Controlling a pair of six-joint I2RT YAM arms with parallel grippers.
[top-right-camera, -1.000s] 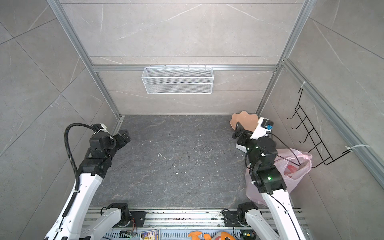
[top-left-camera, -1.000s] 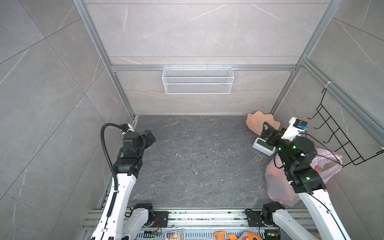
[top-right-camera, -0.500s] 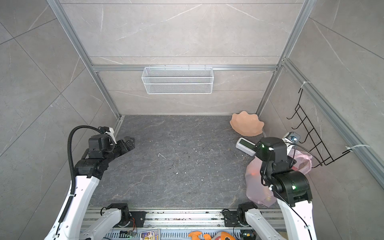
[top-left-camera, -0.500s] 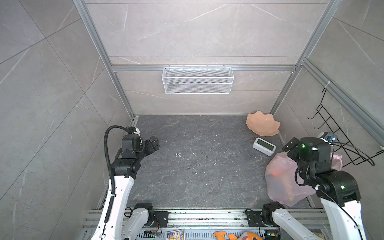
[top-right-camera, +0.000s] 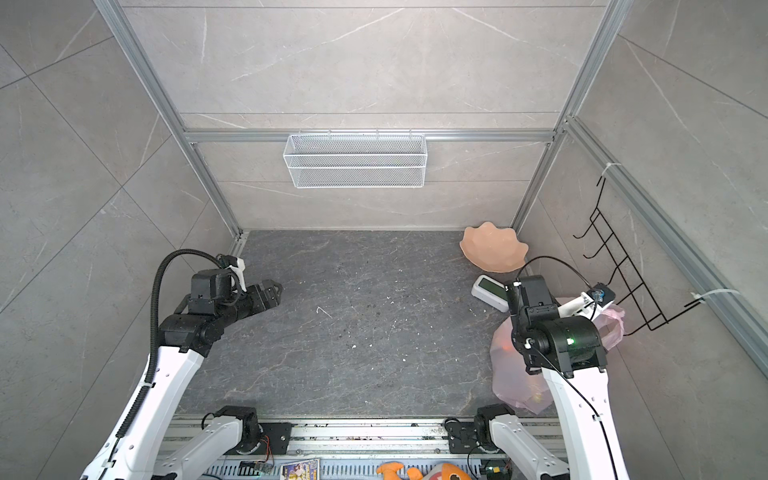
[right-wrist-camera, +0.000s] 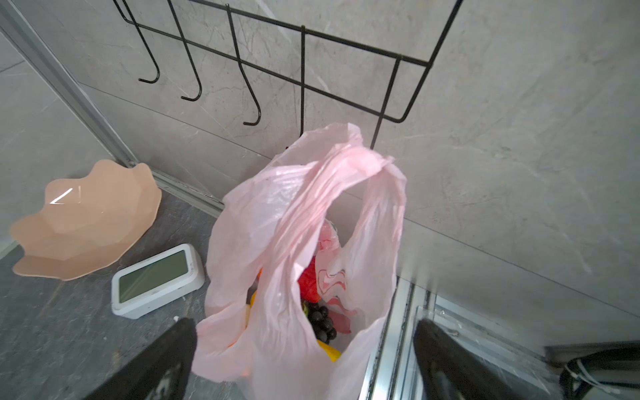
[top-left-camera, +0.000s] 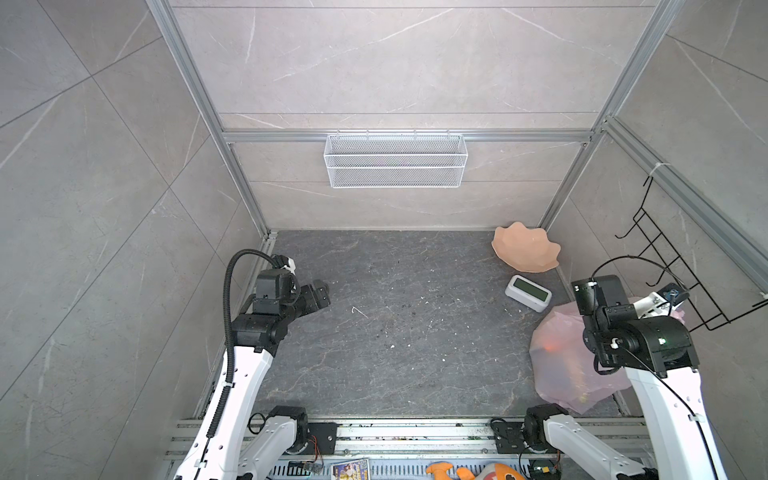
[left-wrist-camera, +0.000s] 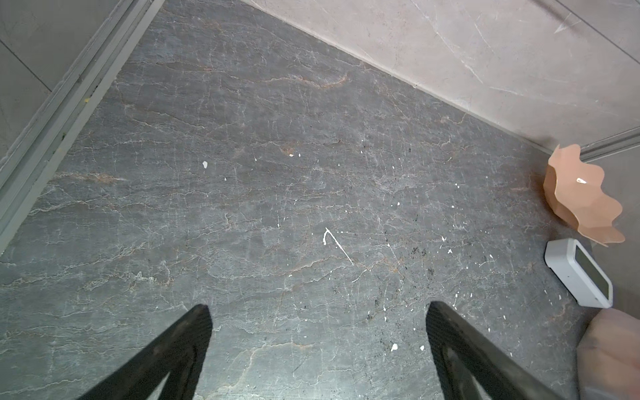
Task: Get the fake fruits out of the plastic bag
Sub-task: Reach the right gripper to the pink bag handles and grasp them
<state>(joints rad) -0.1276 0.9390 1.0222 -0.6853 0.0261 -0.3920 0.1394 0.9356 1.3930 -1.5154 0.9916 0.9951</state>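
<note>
The pink bag (right-wrist-camera: pixel 277 242) stands at the desk's (top-left-camera: pixel 395 332) right edge beside a white clock (right-wrist-camera: pixel 156 277), grapes (right-wrist-camera: pixel 322 322) and a red fruit (right-wrist-camera: pixel 308 280) inside, its red print unreadable, the right end effector (right-wrist-camera: pixel 306 325) spread wide above its mouth and the left end effector (left-wrist-camera: pixel 318 310) likewise agape over bare desk.

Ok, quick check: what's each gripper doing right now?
Left gripper: open, holding nothing.
Right gripper: open, holding nothing, poised above the plastic bag.
</note>
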